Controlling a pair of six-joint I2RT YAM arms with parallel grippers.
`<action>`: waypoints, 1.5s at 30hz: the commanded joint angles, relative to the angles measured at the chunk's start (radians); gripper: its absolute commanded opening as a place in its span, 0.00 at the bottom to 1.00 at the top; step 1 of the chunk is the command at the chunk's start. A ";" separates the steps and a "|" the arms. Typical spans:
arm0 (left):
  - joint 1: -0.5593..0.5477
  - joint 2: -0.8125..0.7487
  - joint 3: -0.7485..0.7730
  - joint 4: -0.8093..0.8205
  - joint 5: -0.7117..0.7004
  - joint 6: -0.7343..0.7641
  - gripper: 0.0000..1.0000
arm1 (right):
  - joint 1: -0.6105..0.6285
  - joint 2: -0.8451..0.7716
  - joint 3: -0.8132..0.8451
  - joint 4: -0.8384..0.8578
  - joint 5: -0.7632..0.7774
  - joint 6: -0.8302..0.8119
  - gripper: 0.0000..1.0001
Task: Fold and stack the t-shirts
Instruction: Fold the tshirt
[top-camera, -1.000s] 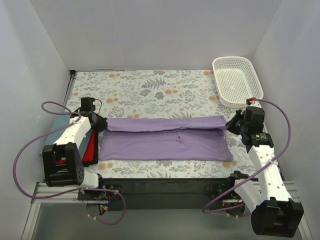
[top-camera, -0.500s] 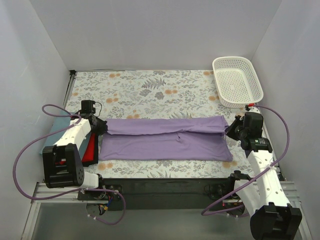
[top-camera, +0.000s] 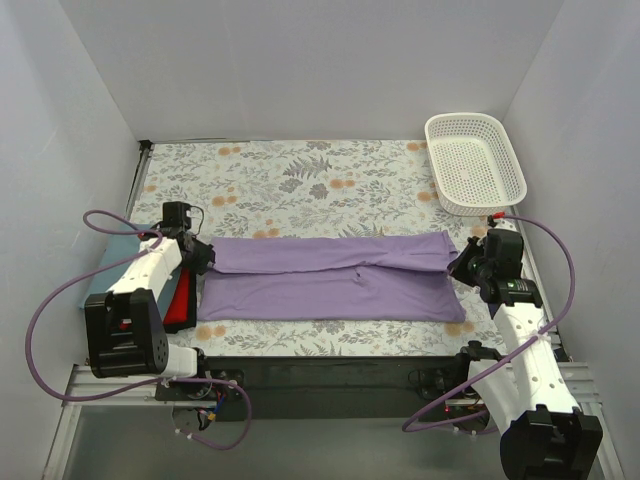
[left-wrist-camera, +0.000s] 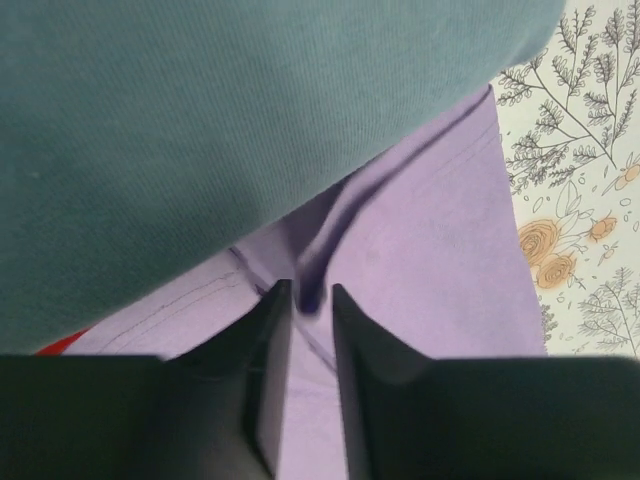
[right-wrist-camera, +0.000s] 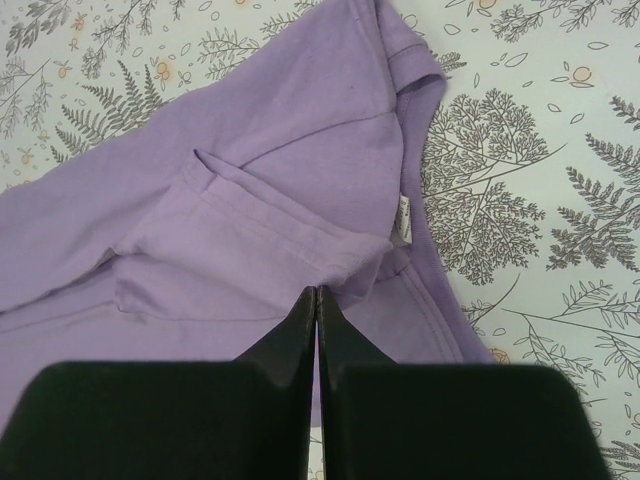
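Lilac t-shirt (top-camera: 330, 278): folded lengthwise, mid-table, lying 9 to 3 o'clock. Small white tag (right-wrist-camera: 404, 224), print unreadable. Left gripper (left-wrist-camera: 310, 290) low at 9 o'clock end, jaws slightly parted around a cloth ridge. Right gripper (right-wrist-camera: 316, 292) at 3 o'clock end, jaws pressed together.

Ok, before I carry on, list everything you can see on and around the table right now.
lilac t-shirt: one, lilac-purple, folded lengthwise across the near middle of the table
blue-grey shirt: one, dusty blue-grey, folded, at the left edge by the left arm
red shirt: one, red, folded, at the left beside the lilac t-shirt's end
mesh basket: one, white, far right corner
table cover: one, pale floral print, over the tabletop
left gripper: one, black fingers slightly apart, a ridge of the lilac t-shirt between the tips
right gripper: one, black fingers shut, tips at the lilac t-shirt's right end; whether cloth is pinched is unclear
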 joint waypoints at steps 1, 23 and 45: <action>0.009 -0.058 -0.001 -0.022 -0.055 -0.006 0.26 | -0.004 -0.011 -0.009 0.020 -0.024 0.000 0.01; -0.060 0.024 0.051 -0.055 -0.133 -0.075 0.41 | -0.004 -0.029 -0.049 0.032 -0.030 0.003 0.01; -0.060 0.135 0.066 -0.030 -0.133 -0.115 0.26 | -0.004 -0.001 -0.051 0.051 -0.063 -0.003 0.01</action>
